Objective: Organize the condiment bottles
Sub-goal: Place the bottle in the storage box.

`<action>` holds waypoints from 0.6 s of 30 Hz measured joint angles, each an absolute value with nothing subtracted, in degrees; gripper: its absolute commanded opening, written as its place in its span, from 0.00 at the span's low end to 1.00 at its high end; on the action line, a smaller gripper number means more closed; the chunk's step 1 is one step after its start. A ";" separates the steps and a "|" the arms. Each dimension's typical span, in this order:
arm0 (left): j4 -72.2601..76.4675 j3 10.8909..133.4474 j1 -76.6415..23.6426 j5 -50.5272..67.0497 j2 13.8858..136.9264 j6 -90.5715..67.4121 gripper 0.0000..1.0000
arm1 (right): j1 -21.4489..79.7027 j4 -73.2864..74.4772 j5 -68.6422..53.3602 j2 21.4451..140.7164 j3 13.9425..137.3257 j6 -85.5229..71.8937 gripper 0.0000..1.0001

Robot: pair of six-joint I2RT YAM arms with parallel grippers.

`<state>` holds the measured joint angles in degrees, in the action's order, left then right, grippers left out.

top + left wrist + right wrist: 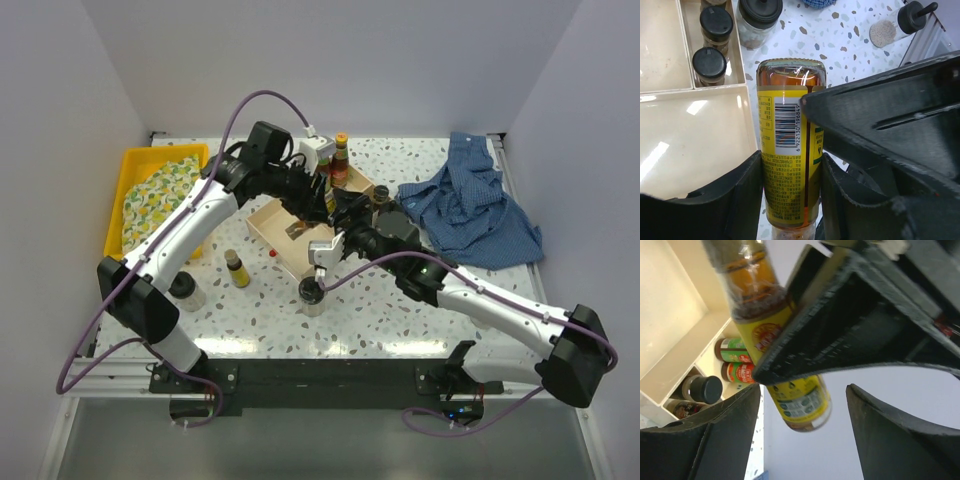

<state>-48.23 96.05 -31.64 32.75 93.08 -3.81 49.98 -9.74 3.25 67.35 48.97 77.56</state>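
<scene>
Left hand (pixel 790 197) clenched on slim amber-filled, yellow-labelled bottle (pixel 790 100), held aloft by the pale wooden divided box (pixel 690 130). Right hand (pixel 804 390) brackets it, jaws spread, ungripped; likely handover for reorientation.

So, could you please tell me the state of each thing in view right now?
Yellow-labelled bottle: held across its label.
Left pincer: shut on that bottle.
Right pincer: open, straddling it.
Wooden box: partly filled.
Blue shirt: crumpled.
Small yellow bottle: standing upright, untouched.
</scene>
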 measured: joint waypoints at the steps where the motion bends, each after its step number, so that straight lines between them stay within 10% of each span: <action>1: -48.18 96.05 -31.64 33.01 93.08 -3.90 0.00 | 49.98 -9.76 3.22 68.07 48.97 78.32 0.69; 9: -48.64 95.98 -31.20 33.65 93.08 -4.10 0.00 | 49.98 -13.02 3.49 71.37 48.73 81.71 0.05; 13: -48.77 95.98 -31.16 32.73 93.08 -4.12 0.48 | 49.98 -15.57 3.51 72.01 47.86 81.60 0.00; 18: -49.25 97.56 -31.22 31.42 93.21 -5.56 0.74 | 49.98 -16.23 3.20 71.75 47.51 79.50 0.00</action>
<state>-49.25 97.56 -31.22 31.42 93.21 -5.56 49.98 -16.23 3.20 71.75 47.51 79.50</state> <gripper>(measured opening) 0.614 0.477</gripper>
